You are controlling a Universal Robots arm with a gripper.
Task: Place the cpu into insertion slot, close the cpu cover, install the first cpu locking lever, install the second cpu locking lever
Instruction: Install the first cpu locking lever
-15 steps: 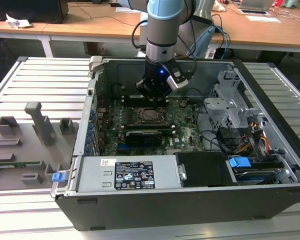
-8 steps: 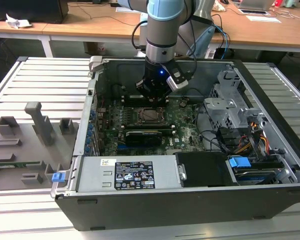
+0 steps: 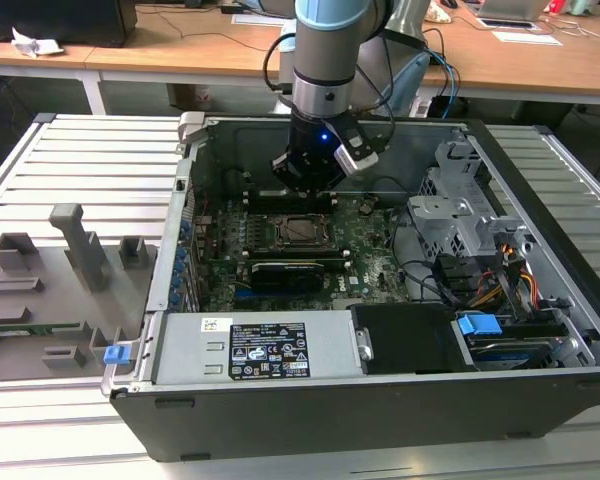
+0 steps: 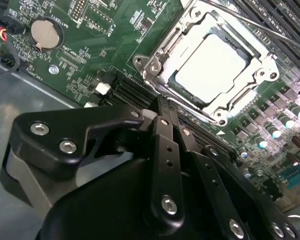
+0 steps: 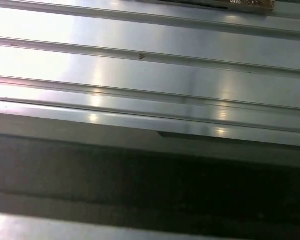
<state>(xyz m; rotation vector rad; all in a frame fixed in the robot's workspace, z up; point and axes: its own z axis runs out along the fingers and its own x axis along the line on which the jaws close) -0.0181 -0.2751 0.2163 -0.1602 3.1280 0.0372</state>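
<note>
Pincer [image 4: 160,107] fingers meet in a closed black wedge in the second wrist view, with nothing visible between them, the tip hanging just beside the near corner of the insertion slot [image 4: 210,65] and not visibly touching it. Seen from the exterior view, the pincer [image 3: 302,183] sits low inside the open computer case [image 3: 540,190], just behind the socket, with the arm [image 3: 325,60] coming almost straight down from above, wrist cables looping at its sides and a blue light glowing on the wrist.

Within the slot lies the cpu [image 4: 210,62], its pale metal top flat and square in the frame. The cpu cover [image 4: 162,52] lies down around it, its window framing the chip. A thin locking lever [image 4: 240,20] runs along the far side of the socket.

Around the socket spreads the green motherboard [image 4: 95,30], carrying a round coin battery [image 4: 44,33]. Grey fixture blocks [image 3: 70,250] stand on the ribbed metal surface [image 3: 90,150] at the exterior view's left.
</note>
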